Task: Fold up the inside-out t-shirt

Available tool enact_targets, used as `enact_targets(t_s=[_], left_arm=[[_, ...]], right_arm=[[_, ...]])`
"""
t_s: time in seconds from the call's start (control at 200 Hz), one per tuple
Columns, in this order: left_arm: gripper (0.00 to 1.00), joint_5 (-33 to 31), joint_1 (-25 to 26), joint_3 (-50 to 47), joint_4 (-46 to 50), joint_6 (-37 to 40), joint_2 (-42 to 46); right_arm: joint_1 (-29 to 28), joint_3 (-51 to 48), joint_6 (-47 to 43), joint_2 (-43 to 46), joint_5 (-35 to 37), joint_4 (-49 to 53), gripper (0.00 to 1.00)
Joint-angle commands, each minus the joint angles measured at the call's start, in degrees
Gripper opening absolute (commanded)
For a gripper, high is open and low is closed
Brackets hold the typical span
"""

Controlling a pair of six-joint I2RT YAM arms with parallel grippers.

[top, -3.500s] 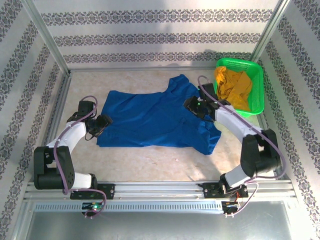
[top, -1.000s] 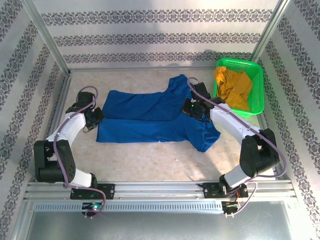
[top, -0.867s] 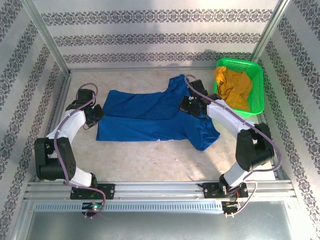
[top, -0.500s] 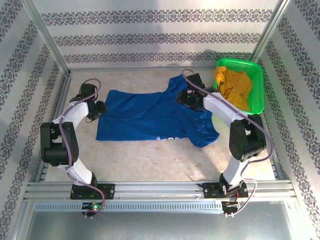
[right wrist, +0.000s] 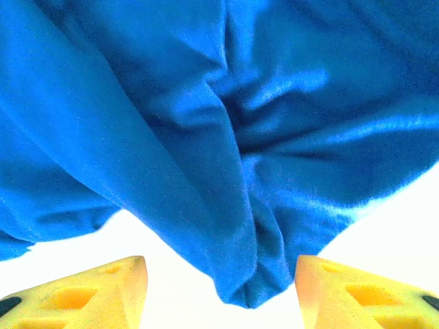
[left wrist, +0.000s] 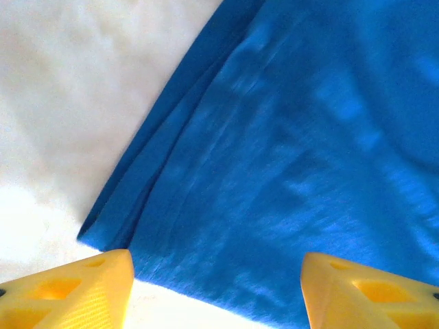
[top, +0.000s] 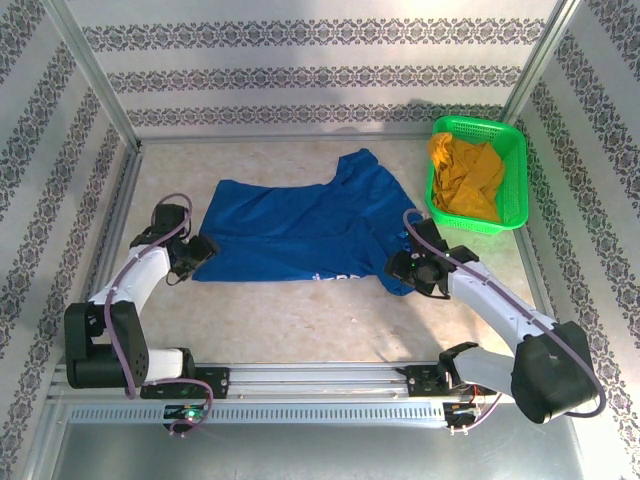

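**Royal-blue soft cotton t-shirt (top: 300, 225) lies spread across the pale speckled bench (top: 300, 325)**

Blue cloth covers the middle of the bench, mostly flat. One short sleeve reaches toward the far right, and a faint whitish print (top: 335, 279) peeks out along the near edge.

Over to the left hand (top: 207, 250): it sits low at the shirt's left edge, just beside the near-left corner. Through the left wrist camera its yellow fingers (left wrist: 68, 291) stand wide apart, released, nothing pinched. The corner of the shirt (left wrist: 288, 151) lies just ahead of them, its edge showing layered cloth.

Now the right hand (top: 400, 266), down at the near-right corner, where the fabric bunches into a rumpled lobe. The right wrist camera has its yellow fingers (right wrist: 86, 295) spread too, released. A creased tip of the blue cloth (right wrist: 243, 281) points down into the gap between them and touches neither.

At the far right corner sits a green plastic mesh basket (top: 512, 150), near that far sleeve. A mustard-yellow garment (top: 465, 175) is heaped inside it.
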State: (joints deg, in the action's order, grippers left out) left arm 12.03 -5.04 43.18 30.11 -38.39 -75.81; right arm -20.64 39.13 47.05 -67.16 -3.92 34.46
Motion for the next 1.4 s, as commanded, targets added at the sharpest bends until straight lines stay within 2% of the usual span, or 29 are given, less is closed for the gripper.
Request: enact_targets(t_s=[0.0, 0.145, 0.28, 0.35, 0.43, 0.495, 0.525, 0.59, 0.659, 0.929, 1.189, 1.339, 1.394], left_arm=[[0.66, 1.4, -0.5, -1.5, 0.2, -3.2, -0.2], [0.67, 1.3, -0.4, -2.6, 0.5, -2.9, -1.0], [0.67, 1.2, -0.4, -4.2, -0.6, -4.3, -1.6], [0.66, 1.2, -0.4, -5.3, -1.5, -5.3, -1.9], [0.64, 1.3, -0.4, -6.3, -2.7, -6.3, -2.6], [0.53, 1.0, -0.4, -6.9, -4.5, -6.9, -3.4], [0.44, 0.6, -0.4, -6.8, -5.0, -7.1, -3.9], [0.19, -0.4, -0.5, -5.8, -5.7, -7.3, -5.1], [0.00, -1.7, -0.6, -4.1, -5.9, -7.4, -5.9], [0.00, -4.5, -4.5, 1.0, -2.3, -4.1, -4.6], [0.00, -6.0, -9.6, 1.0, 1.1, -1.7, -0.1], [0.00, -5.4, -10.3, 0.9, 2.5, -0.3, 0.3], [0.00, -5.4, -10.4, 0.4, 2.6, -0.3, 0.2]], right_arm=[[-2.0, -0.5, 1.6, -1.7, -0.1, -1.0, 0.59], [-3.3, -0.9, 2.0, -4.6, 0.4, -2.3, 0.59], [-3.3, -2.0, 2.7, -4.9, 1.1, -3.4, 0.51], [-3.3, -2.5, 2.8, -4.6, 1.4, -3.5, 0.41], [-3.0, -3.3, 3.1, -4.0, 1.7, -3.6, 0.22], [-2.2, -3.8, 3.1, -3.2, 1.3, -3.5, 0.06], [-1.7, -3.9, 2.8, -2.8, 1.1, -3.4, 0.00], [-0.3, -3.5, 2.1, -1.3, 0.4, -2.4, 0.00], [1.5, -2.9, 1.1, 0.6, 0.4, -0.5, 0.00], [11.7, -2.7, -2.7, 6.9, -1.7, 4.0, 0.00], [12.6, -2.1, -4.7, 5.3, -1.8, 5.5, 0.00], [12.8, -1.4, -6.1, 3.1, -2.0, 5.4, 0.00], [12.8, -0.9, -6.7, 1.7, -2.4, 6.1, 0.31]])
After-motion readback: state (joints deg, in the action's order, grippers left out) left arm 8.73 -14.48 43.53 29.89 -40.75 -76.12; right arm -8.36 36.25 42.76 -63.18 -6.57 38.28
